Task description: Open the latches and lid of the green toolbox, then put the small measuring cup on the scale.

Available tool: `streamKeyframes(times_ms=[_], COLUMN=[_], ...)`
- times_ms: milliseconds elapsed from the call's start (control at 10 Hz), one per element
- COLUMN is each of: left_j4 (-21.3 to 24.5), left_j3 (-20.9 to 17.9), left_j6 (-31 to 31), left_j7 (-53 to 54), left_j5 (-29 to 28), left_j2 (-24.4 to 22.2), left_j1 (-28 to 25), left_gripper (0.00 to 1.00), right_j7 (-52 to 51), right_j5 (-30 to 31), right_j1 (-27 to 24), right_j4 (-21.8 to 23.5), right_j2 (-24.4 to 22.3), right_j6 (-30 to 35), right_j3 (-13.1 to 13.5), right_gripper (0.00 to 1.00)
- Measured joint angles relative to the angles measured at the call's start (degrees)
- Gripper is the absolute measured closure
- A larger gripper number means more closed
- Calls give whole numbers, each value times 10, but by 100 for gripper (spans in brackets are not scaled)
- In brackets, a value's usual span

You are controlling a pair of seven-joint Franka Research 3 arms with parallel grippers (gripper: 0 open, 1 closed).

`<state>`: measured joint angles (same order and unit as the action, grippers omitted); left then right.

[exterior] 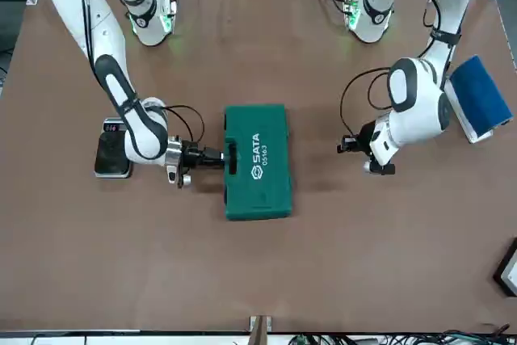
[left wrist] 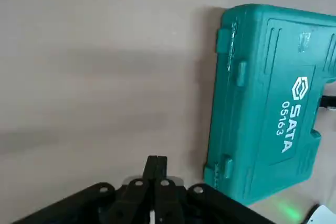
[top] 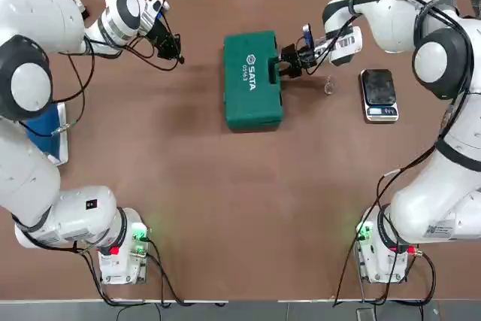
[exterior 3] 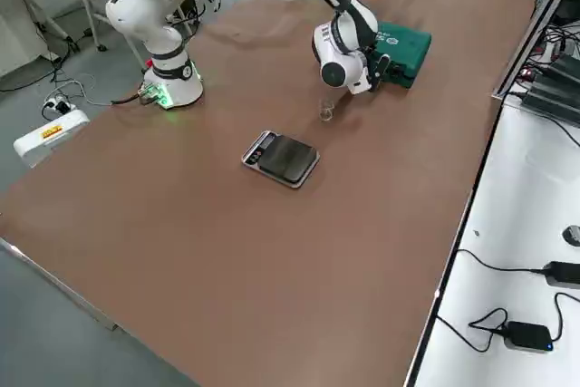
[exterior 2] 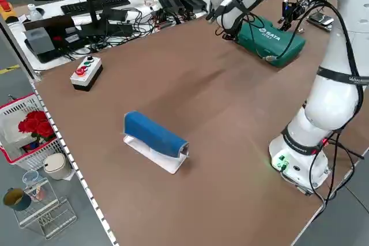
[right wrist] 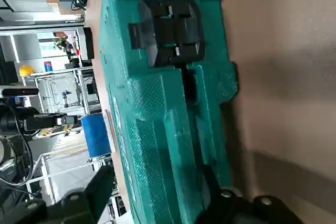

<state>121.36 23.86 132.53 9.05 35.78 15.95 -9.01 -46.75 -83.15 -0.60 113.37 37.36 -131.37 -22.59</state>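
Green toolbox [top: 252, 80]: we see it lying shut mid-table, lid [exterior: 258, 161] up, SATA logo up
Right gripper [top: 289, 62]: we find it at the handle edge, above the table; fingers parted around the case edge, one dark latch [right wrist: 170, 31] just beyond them; no firm grip visible
Left gripper [top: 174, 52]: hangs over bare table, well apart from the case; fingers pressed together, empty
Small measuring cup [top: 329, 86]: stands between case and scale [top: 379, 94]; touching neither

Bright even light — soft shadows, sharp
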Motion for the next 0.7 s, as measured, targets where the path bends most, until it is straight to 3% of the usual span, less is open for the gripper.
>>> streamKeyframes(times_ms=[300,400,500,600,700], left_j4=[-16,-17,-17,-18,-20], left_j3=[0,2,7,12,13], left_j6=[0,-1,-1,-1,-1], left_j7=[-3,-5,-14,-23,-27], left_j5=[0,0,0,0,0], left_j2=[4,5,6,6,6], left_j1=[0,0,1,1,1], left_gripper=[99,99,99,99,99], right_j7=[-2,-3,-4,-7,-8], right_j5=[-1,-2,-2,-2,-2], right_j1=[5,6,6,6,6], right_j4=[-1,-2,0,-1,-1], right_j2=[5,5,7,9,9], right_j6=[-5,-7,-13,-14,-15], right_j3=[0,0,1,2,2], right_gripper=[32,38,53,62,67])
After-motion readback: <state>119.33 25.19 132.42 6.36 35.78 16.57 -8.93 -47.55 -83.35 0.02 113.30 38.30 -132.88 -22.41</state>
